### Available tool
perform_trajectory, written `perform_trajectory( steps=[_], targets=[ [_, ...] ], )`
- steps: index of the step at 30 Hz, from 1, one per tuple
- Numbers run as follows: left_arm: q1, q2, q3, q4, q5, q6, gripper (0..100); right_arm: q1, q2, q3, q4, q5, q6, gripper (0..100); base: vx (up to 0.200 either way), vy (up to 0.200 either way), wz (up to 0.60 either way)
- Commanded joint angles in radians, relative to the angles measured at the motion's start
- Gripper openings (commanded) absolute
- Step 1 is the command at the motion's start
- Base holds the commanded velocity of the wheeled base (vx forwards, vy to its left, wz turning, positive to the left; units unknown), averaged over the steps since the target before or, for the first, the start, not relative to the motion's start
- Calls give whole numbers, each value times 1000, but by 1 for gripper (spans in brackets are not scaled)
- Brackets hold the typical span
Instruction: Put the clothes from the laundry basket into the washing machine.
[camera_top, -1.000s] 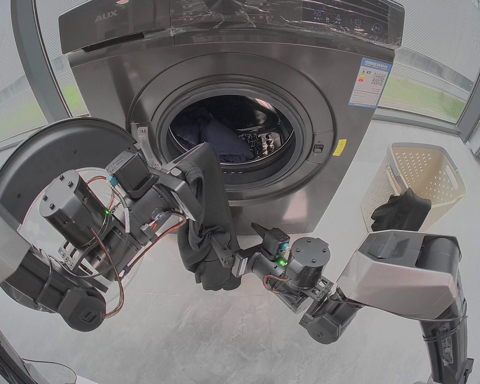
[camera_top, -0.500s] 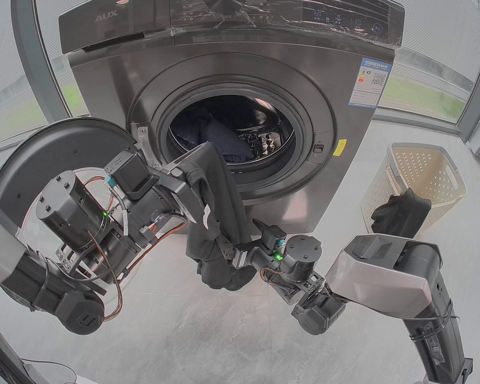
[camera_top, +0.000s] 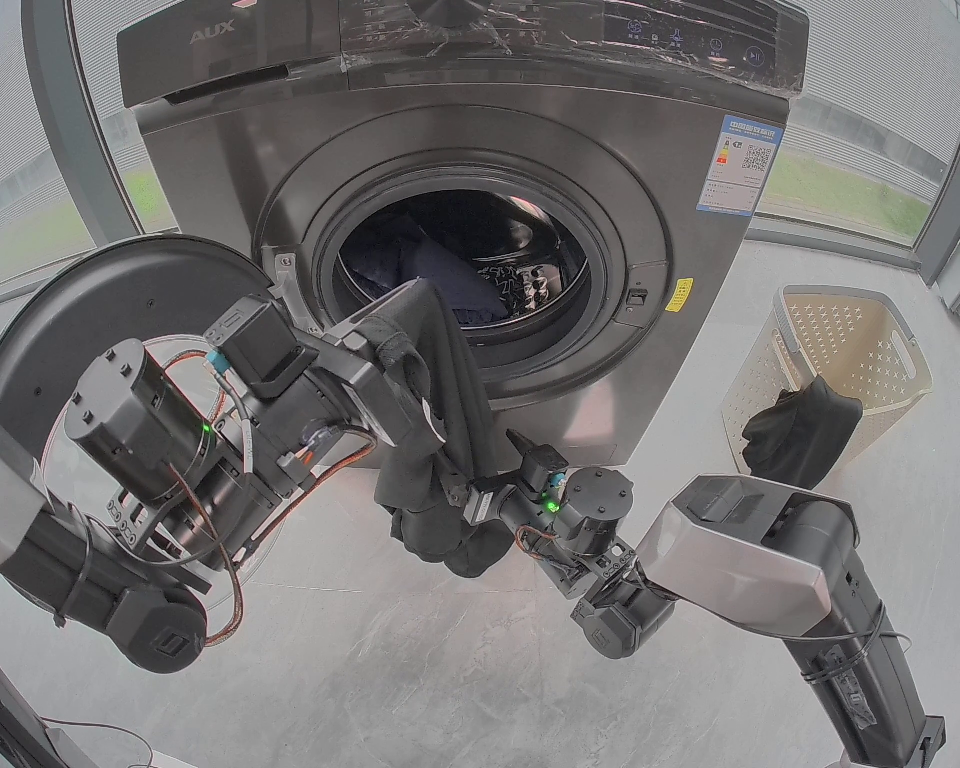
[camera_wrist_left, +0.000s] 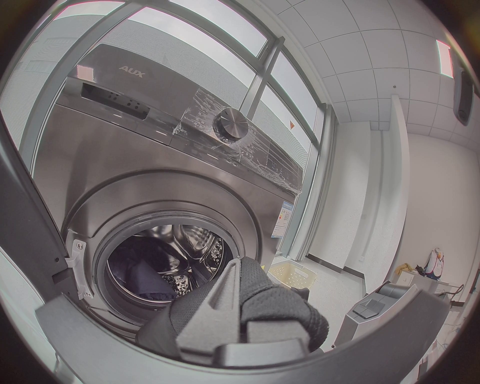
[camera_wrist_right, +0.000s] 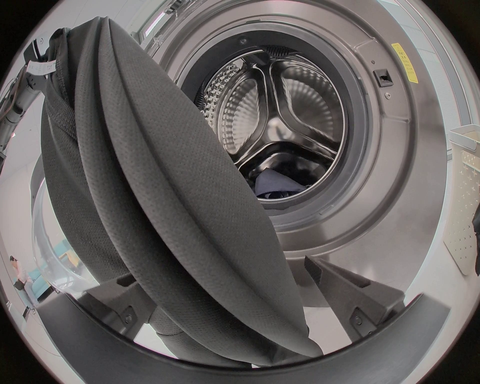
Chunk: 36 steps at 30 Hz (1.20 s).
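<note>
A black garment (camera_top: 440, 400) hangs in front of the washing machine's round opening (camera_top: 460, 250). My left gripper (camera_top: 385, 325) is shut on its upper end, level with the opening's lower rim. In the left wrist view the cloth (camera_wrist_left: 270, 305) bunches against my gripper (camera_wrist_left: 240, 300). My right gripper (camera_top: 462, 497) sits below, against the garment's bundled lower end. In the right wrist view the garment (camera_wrist_right: 165, 190) drapes between the spread fingers (camera_wrist_right: 350, 295) of my gripper (camera_wrist_right: 237, 295), which is open. Dark blue clothes (camera_top: 450, 285) lie inside the drum.
The washer door (camera_top: 110, 300) stands swung open at the left, behind my left arm. A cream laundry basket (camera_top: 850, 330) stands on the floor at the right, with another black garment (camera_top: 800, 425) hanging over its near rim. Grey floor lies below both arms.
My right gripper has moved down a little. My left gripper has barely moved and still holds the upper end.
</note>
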Motion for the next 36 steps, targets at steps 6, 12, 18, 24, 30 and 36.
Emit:
perform_trajectory(
  steps=[6, 12, 18, 24, 30, 36],
  targets=[
    [-5, -1, 0, -2, 0, 0, 0, 7, 29, -37, -1, 0, -8, 0, 0, 0, 0],
    [-5, -2, 0, -2, 0, 0, 0, 7, 28, -37, -1, -2, -8, 0, 0, 0, 0],
    [5, -2, 0, -2, 1, -2, 0, -10, 12, -32, -2, -14, -2, 0, 0, 0, 0],
    [51, 12, 37, -1, 6, -8, 0, -66, -112, 17, -1, -65, 15, 0, 0, 0, 0],
    [84, 47, 87, -1, 6, -3, 0, -104, -233, 78, -2, -65, 20, 0, 0, 0, 0],
    [115, 97, 129, -2, 4, 0, 0, -104, -319, 118, -1, -63, 17, 0, 0, 0, 0]
  ],
)
